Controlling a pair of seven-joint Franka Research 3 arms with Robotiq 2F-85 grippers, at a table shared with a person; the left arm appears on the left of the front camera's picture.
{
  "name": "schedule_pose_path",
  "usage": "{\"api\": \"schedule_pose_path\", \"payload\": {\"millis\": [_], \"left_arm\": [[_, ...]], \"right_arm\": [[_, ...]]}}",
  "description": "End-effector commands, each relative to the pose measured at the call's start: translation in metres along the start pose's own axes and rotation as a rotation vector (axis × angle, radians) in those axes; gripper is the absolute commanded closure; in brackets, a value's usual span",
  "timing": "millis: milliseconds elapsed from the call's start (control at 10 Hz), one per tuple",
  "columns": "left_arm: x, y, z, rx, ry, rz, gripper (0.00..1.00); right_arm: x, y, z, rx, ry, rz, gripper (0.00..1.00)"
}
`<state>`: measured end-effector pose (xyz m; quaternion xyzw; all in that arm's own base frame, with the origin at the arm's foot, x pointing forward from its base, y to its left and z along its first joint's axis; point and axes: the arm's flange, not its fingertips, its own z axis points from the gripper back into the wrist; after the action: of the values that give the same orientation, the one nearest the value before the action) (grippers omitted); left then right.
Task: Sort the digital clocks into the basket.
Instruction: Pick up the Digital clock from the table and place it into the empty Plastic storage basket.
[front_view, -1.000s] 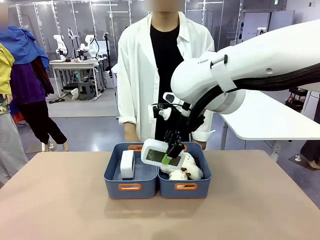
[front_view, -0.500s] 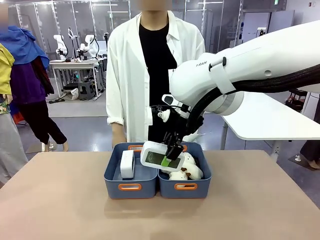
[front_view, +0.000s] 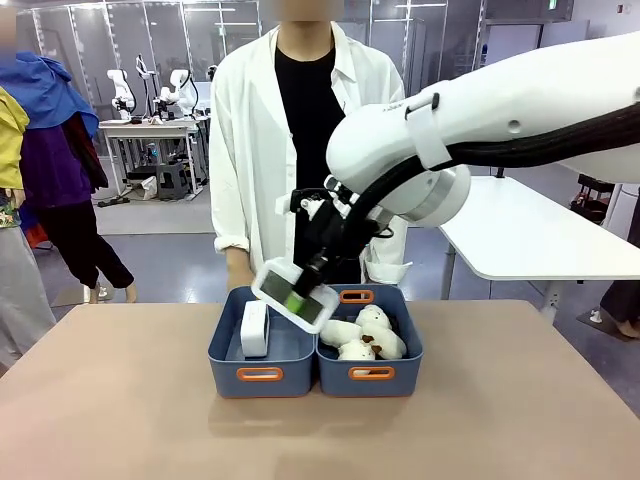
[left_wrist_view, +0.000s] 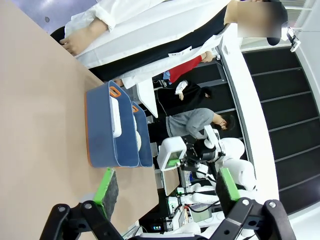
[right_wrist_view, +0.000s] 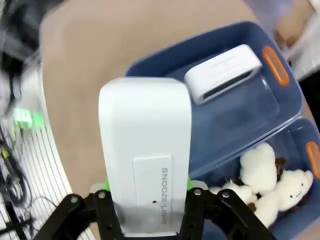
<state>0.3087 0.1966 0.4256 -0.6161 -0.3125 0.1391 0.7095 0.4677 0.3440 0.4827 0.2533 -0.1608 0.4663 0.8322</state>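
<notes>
We see right pincer (front_view: 305, 293) holding white clock (front_view: 294, 296) tight, tilted, in air at middle of frame. Left basket (front_view: 262, 372) sits right below clock, a bit toward lower left. Second clock (front_view: 255, 329) stands in that basket, near its left wall. Right basket (front_view: 371, 376) holds cloud toys (front_view: 365, 336). In right wrist view, clock's long side runs along fingers, pointing down at basket. We think next move is down. Left pincer (left_wrist_view: 165, 190) wide, holds nothing, far off over surface (left_wrist_view: 35, 125).

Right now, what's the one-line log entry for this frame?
right gripper: shut on clock, above left basket | second clock: in left basket | plush toys: right basket | left gripper: open, idle
</notes>
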Motion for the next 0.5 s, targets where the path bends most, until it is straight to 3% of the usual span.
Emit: {"api": "schedule_pose_path", "payload": {"millis": [0,400], "left_arm": [[-0.004,-0.005,0.003,-0.008,0.008,0.012,0.0],[-0.004,-0.005,0.003,-0.008,0.008,0.012,0.0]], "right_arm": [[0.023,-0.012,-0.027,-0.042,-0.094,-0.233,0.5],[0.021,-0.061,-0.073,-0.153,-0.066,-0.385,0.5]]}}
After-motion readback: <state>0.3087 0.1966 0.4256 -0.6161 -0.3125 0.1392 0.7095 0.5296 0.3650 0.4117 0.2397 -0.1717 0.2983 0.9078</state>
